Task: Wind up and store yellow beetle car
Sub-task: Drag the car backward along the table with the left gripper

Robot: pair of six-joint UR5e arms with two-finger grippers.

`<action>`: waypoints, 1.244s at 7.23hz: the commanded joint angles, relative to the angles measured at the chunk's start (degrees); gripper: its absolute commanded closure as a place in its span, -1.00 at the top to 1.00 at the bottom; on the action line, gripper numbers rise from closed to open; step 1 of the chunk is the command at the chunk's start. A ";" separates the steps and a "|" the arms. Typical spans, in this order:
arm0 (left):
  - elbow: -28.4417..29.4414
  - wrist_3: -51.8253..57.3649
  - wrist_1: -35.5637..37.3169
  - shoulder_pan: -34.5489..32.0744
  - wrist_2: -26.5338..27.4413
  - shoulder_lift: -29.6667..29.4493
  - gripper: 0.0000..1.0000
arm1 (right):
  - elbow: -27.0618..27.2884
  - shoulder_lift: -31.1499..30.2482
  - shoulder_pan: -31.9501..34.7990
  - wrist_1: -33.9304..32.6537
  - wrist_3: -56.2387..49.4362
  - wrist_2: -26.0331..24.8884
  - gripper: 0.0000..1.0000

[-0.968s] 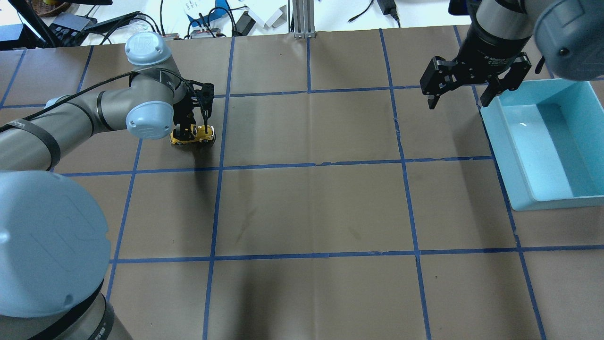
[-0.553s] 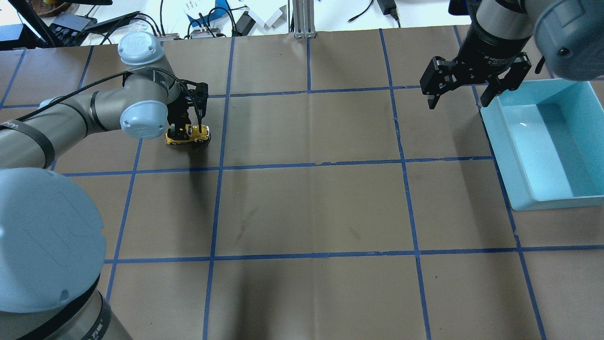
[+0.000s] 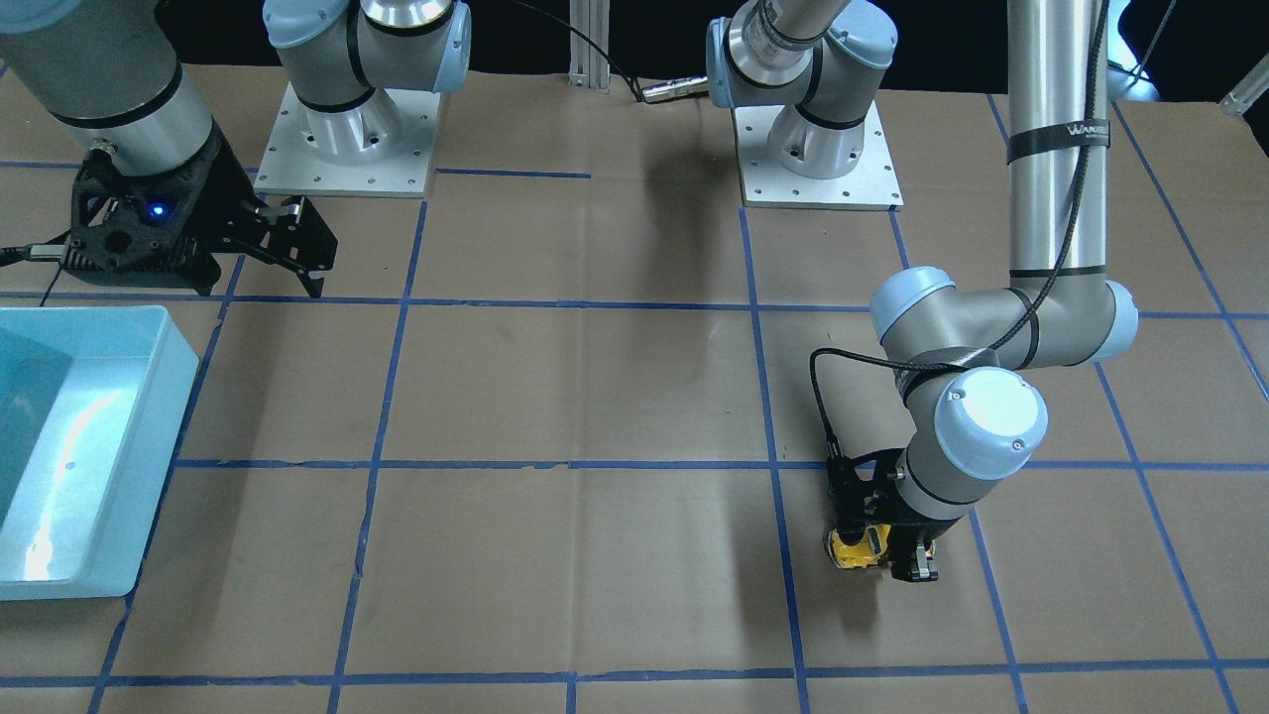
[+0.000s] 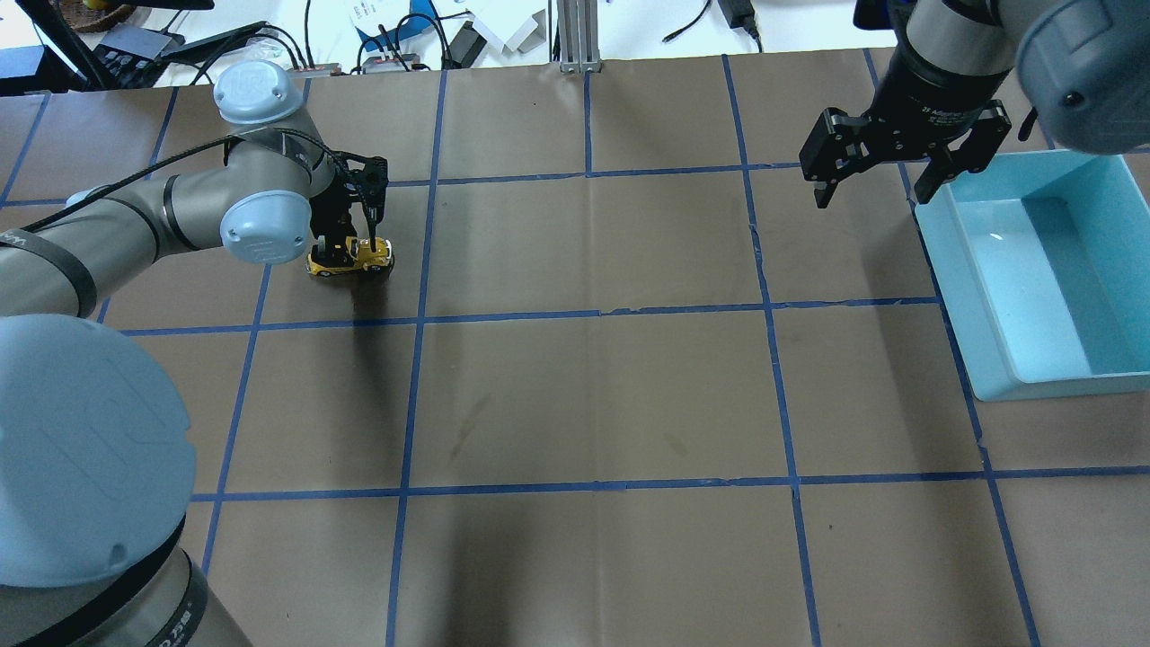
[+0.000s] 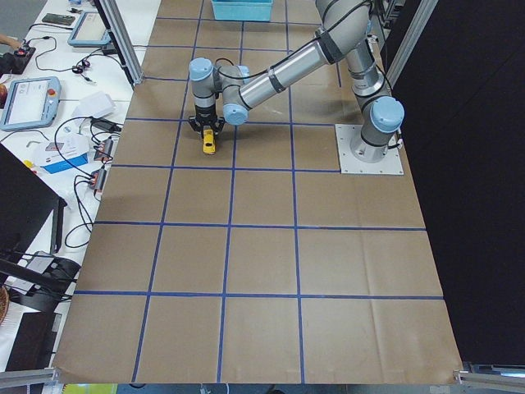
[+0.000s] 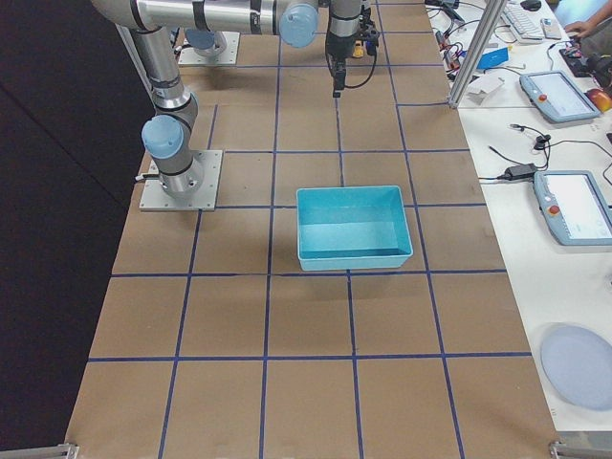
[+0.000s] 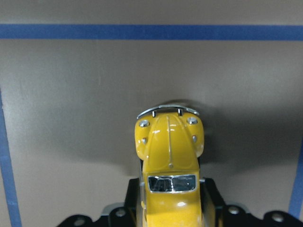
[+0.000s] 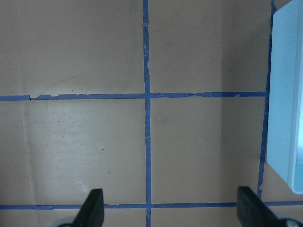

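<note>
The left gripper (image 4: 353, 243) points straight down with its two black fingers clamped on the sides of the small glossy yellow toy beetle car (image 4: 352, 262), one finger on each flank around the cabin. In the left wrist view the car's (image 7: 169, 156) rounded hood and silver bumper stick out past the fingers, with a dark shadow close under the nose. I cannot tell whether the wheels touch the surface or sit just above it. The car is in a square at the far left of the brown paper-covered table (image 4: 584, 395), which is marked with a blue tape grid. Well apart, on the other side, the right gripper (image 4: 871, 193) hangs above the table with its fingers spread wide and nothing between them, just beside the light blue rectangular plastic bin (image 4: 952, 270).
</note>
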 commanded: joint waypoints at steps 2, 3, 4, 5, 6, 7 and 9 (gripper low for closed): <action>-0.01 1.17 -0.01 1.36 -0.03 0.00 -1.00 | -0.06 -0.05 0.00 0.00 0.08 0.03 1.00; -0.01 1.43 -0.01 1.36 -0.03 0.00 -1.00 | 0.03 0.03 0.00 0.00 0.08 0.03 1.00; -0.01 1.52 -0.01 1.36 0.06 0.00 -1.00 | 0.03 0.03 0.00 0.00 0.08 0.03 1.00; -0.01 1.52 -0.01 1.45 0.06 0.00 -1.00 | 0.03 0.03 0.00 0.00 -0.01 -0.06 1.00; -0.01 1.61 -0.01 1.45 0.14 0.00 -1.00 | 0.03 0.03 0.00 0.00 -0.01 -0.06 1.00; -0.01 1.61 -0.01 1.54 0.06 0.00 -1.00 | 0.03 0.03 0.00 0.00 0.08 0.02 1.00; -0.01 1.70 -0.01 2.24 0.06 0.00 -1.00 | 0.03 0.03 0.08 0.00 0.08 0.03 1.00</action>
